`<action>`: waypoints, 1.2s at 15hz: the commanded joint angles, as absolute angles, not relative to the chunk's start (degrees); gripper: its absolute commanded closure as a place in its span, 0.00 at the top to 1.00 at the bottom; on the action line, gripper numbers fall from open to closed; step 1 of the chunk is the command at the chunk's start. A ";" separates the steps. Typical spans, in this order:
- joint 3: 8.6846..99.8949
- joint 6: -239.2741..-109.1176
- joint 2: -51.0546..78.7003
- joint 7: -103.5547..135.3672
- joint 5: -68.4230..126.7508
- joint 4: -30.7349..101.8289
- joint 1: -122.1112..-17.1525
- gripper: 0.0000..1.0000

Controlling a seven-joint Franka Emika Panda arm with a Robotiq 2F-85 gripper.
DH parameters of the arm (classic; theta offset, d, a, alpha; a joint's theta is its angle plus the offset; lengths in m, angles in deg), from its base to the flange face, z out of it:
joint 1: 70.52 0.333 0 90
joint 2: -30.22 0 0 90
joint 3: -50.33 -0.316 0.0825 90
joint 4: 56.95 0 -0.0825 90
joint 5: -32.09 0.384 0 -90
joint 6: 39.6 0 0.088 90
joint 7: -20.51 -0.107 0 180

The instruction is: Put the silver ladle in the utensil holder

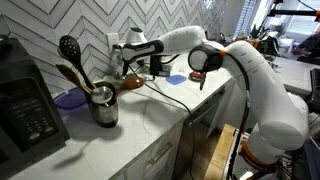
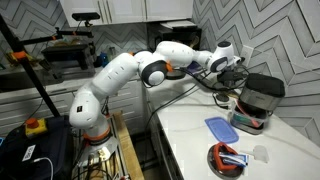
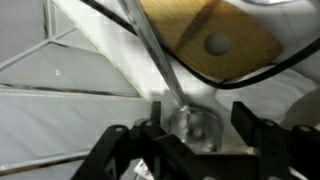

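Wrist view: gripper [image 3: 197,126] partly open, fingers [image 3: 243,120] standing apart with the bowl of the silver ladle [image 3: 163,80] between them. A narrow gap shows on each side of the bowl; cannot tell whether either pad touches it. No firm clamp visible. Ladle handle runs up and to the left from the bowl, slim and shiny, over a pale surface. Brown wooden piece [image 3: 215,40] with a round hole lies just beyond the handle, upper right. Black cable [image 3: 250,75] curves under it.

Exterior view: utensil holder [image 1: 104,110] stands on the white countertop [image 1: 140,130], left of the gripper and apart from it. A black slotted spoon [image 1: 69,46] and wooden spoons [image 1: 72,76] stick out of it. A silver ladle bowl is seen in the holder. Black appliance [image 1: 22,110] at near left, beside the holder.

Writing: appliance front panel too small to read. No other label legible.
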State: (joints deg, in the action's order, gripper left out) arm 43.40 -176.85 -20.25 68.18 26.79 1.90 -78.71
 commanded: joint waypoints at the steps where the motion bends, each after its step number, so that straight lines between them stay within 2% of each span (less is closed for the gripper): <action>1: 43.20 -181.98 -20.57 70.92 27.35 2.29 -79.00 1.00; 10: 42.87 -184.06 -26.19 74.66 27.55 -1.16 -79.23 0.99; 12: 45.08 -180.42 -26.25 71.80 26.52 -1.78 -78.15 0.91; 13: 44.86 -176.35 -25.76 71.76 27.03 -1.74 -78.31 0.83; 14: 44.50 -174.34 -25.86 71.93 27.58 -2.20 -78.50 0.81; 15: 44.61 -171.67 -25.72 71.50 27.92 -2.86 -78.55 0.72; 16: 44.14 -169.10 -25.87 71.63 28.69 -3.70 -78.90 0.59; 18: 43.76 -163.80 -26.34 71.47 30.27 -5.49 -79.23 0.42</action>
